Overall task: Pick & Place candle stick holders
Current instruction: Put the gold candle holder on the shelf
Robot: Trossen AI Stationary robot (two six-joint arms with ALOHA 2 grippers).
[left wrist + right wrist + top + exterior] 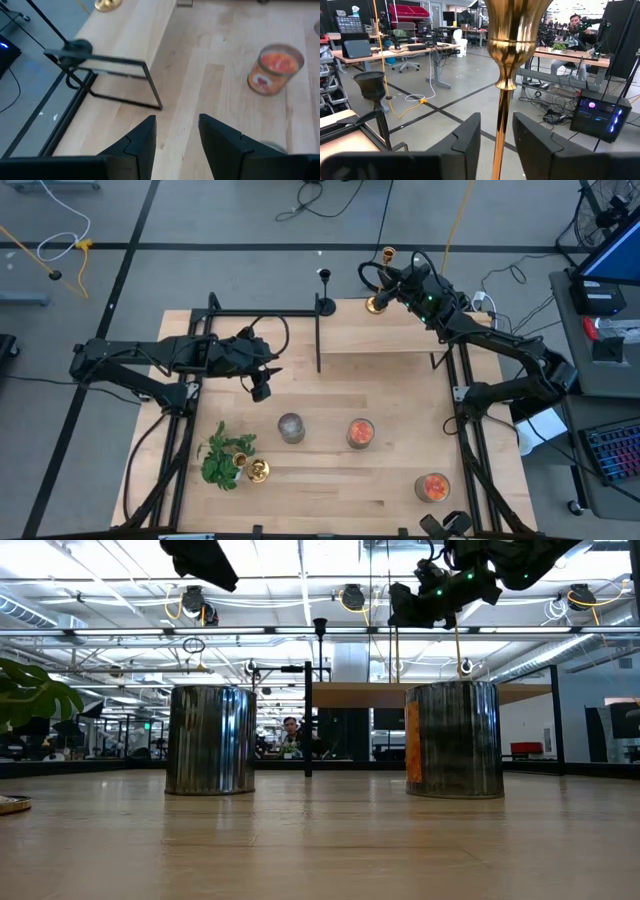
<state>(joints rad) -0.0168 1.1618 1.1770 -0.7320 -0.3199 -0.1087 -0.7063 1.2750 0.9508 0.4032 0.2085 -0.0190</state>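
Two tools are on my screens, and both are moving. The right tool (392, 283) is at the far edge of the worktop (390, 395), on the raised shelf (385, 340) there, its fingers parted with the stem of a gold candle stick holder (379, 302) standing between them. I cannot tell whether the pads touch the stem; I judge the hold is high on the stem to keep the tall piece upright over its base.

Just beside it, toward the shelf's left end, stands the black candle stick holder (324, 303), near enough that I would mind it on any sideways move. The shelf's black frame (120, 82) is the other thing in the way.

My left tool (262, 385) moves over the worktop's left-middle, fingers apart and holding nothing.

Further out, the second gold candle stick holder (258, 471) lies near the front left corner, touching a green leafy plant (224, 459). Three candle jars (291, 428) are spread toward the front right.
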